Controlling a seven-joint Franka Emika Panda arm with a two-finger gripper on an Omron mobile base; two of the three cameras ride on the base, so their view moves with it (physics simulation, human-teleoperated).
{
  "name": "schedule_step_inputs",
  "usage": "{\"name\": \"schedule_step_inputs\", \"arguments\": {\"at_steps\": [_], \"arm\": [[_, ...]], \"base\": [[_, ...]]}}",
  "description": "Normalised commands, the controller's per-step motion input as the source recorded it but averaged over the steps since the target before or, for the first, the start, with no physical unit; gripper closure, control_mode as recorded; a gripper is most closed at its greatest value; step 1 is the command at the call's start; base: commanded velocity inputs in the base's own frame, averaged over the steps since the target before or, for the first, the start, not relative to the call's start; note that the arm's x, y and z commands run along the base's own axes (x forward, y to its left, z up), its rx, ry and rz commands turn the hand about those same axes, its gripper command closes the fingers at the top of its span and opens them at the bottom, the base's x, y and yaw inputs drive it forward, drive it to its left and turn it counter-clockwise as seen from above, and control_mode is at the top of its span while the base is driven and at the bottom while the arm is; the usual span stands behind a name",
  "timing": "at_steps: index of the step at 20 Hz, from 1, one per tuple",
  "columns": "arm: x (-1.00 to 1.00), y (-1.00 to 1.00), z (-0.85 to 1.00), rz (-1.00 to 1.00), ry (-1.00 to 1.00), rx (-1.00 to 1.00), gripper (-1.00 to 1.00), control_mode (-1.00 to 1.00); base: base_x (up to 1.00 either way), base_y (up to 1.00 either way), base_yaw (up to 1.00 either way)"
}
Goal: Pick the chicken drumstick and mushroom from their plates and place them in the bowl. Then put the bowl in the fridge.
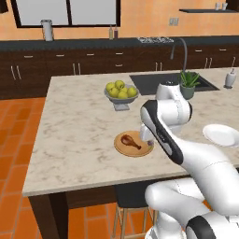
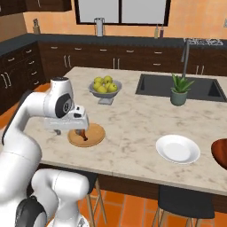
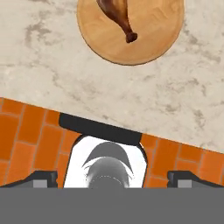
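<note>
Open claw [image 3: 112, 178] beyond counter edge [image 3: 109, 117]

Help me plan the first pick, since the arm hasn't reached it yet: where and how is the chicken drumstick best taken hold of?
Probably from straight above, across the thick meaty end of the chicken drumstick. It lies flat on the wooden plate, so a sideways approach would meet the plate. The bone end is thin and likelier to slip. The tool is open; set its fingers either side of the drumstick's long axis.

The chicken drumstick [image 1: 130, 141] lies on the wooden plate [image 1: 122, 147] near the island counter's [image 1: 79, 135] front edge, with the fruit bowl [image 1: 121, 96] behind it and the white plate [image 2: 178, 149] off to the right.
</note>
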Motion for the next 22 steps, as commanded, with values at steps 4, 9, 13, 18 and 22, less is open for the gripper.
{"name": "schedule_step_inputs", "arguments": {"at_steps": [4,9,13,18,22], "arm": [[0.53,0.09,-0.36,0.56,0.08,0.00,-1.00,-1.00],[0.59,0.08,-0.33,0.26,0.11,0.00,-1.00,-1.00],[0.58,0.26,-0.45,0.06,0.11,0.00,-1.00,-1.00],[0.48,0.09,-0.42,0.05,0.03,0.00,-1.00,-1.00],[0.52,0.06,-0.19,0.03,0.00,0.00,-1.00,-1.00]], "base": [[0.00,0.00,0.00],[0.00,0.00,0.00],[0.00,0.00,0.00],[0.00,0.00,0.00],[0.00,0.00,0.00]]}}
